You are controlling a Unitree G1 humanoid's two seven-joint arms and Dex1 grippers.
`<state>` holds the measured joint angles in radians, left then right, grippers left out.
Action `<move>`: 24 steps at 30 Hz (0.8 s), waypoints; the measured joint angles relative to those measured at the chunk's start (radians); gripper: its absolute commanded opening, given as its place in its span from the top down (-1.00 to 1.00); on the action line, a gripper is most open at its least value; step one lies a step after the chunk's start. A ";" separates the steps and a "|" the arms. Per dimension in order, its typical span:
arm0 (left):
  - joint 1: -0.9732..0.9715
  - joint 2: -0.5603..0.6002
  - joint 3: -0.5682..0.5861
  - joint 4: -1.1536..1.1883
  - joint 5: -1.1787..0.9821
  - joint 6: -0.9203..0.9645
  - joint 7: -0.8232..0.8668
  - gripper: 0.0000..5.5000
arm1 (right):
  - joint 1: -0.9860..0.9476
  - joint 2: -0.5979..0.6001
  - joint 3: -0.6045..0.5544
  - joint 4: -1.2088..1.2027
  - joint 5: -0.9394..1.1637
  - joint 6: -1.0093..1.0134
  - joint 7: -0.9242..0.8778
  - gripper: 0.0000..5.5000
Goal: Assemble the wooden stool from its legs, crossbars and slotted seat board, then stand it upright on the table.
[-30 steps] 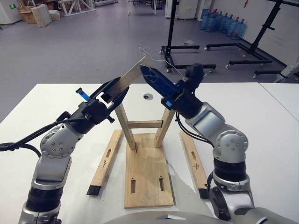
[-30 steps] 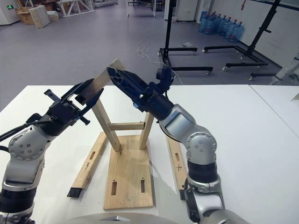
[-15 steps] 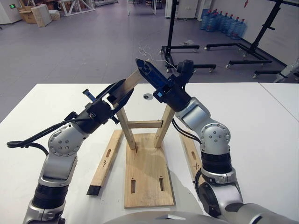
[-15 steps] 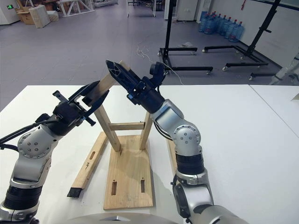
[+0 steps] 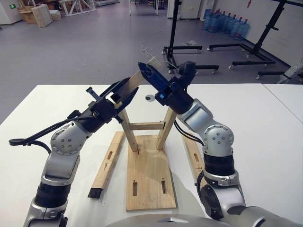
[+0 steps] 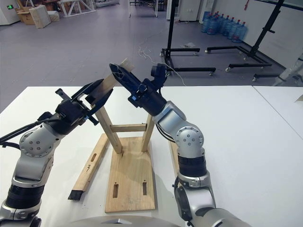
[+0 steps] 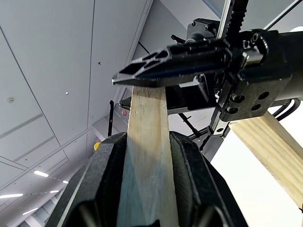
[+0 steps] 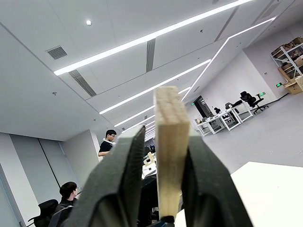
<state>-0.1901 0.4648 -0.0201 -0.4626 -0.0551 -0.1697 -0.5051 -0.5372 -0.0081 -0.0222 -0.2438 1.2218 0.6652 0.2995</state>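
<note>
Two things are hard to read: the lower end of the raised bar (image 5: 136, 79) is buried in the left gripper (image 5: 129, 90), and whether that end touches the left leg (image 5: 127, 130) below it cannot be told. Part of the loose piece (image 5: 195, 163) right of the board is covered by the right arm.

The bar is pale, flat-sided wood, held above the table (image 5: 265, 142) and tilted, rising toward the robot's right. The left gripper is clamped across its lower part. The right gripper (image 5: 146, 71) pinches its upper end between narrow dark fingers.

Beneath, the board (image 5: 149, 175) lies flat, with two empty slots near the robot. The left leg and right leg (image 5: 165, 127) stand on its far part, splayed apart at the top and joined by a crossbar (image 5: 147, 126). Another slotted piece (image 5: 108, 163) with a dark end lies just left of the board.
</note>
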 measured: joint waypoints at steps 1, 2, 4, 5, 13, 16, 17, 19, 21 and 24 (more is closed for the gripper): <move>0.000 0.000 0.000 -0.003 -0.001 0.003 0.000 0.53 | 0.000 0.001 -0.002 -0.001 0.001 0.002 -0.002 0.84; 0.000 0.000 -0.003 -0.005 -0.010 0.015 -0.002 0.53 | 0.001 0.001 -0.005 -0.003 0.001 0.005 -0.005 0.86; 0.000 -0.002 -0.005 -0.012 -0.022 0.033 -0.004 0.53 | 0.003 0.003 -0.008 -0.005 0.004 0.008 -0.011 0.86; 0.001 -0.002 -0.005 -0.017 -0.023 0.038 -0.004 0.53 | 0.004 0.005 -0.009 -0.007 0.005 0.009 -0.013 0.86; 0.014 -0.009 -0.001 -0.061 -0.092 0.195 0.006 0.27 | 0.011 0.006 -0.018 -0.024 0.005 0.011 -0.036 0.86; 0.035 -0.021 0.013 -0.065 -0.097 0.266 0.037 0.12 | 0.014 -0.004 -0.049 -0.056 0.033 0.011 -0.075 0.86; 0.044 -0.024 0.014 -0.075 -0.098 0.282 0.041 0.05 | 0.019 -0.015 -0.071 -0.076 0.055 0.012 -0.101 0.86; 0.076 -0.026 0.019 -0.100 -0.111 0.312 0.048 -0.03 | 0.025 -0.063 -0.152 -0.126 0.141 0.010 -0.181 0.86; 0.100 -0.026 0.028 -0.131 -0.117 0.329 0.053 -0.03 | 0.059 -0.107 -0.209 -0.160 0.263 0.011 -0.285 0.86; 0.173 -0.035 0.086 -0.199 -0.117 0.359 0.105 -0.03 | 0.245 -0.271 -0.271 -0.226 0.538 0.087 -0.359 0.86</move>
<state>-0.0169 0.4303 0.0656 -0.6619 -0.1724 0.1892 -0.4004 -0.2925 -0.2793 -0.2936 -0.4700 1.7594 0.7526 -0.0591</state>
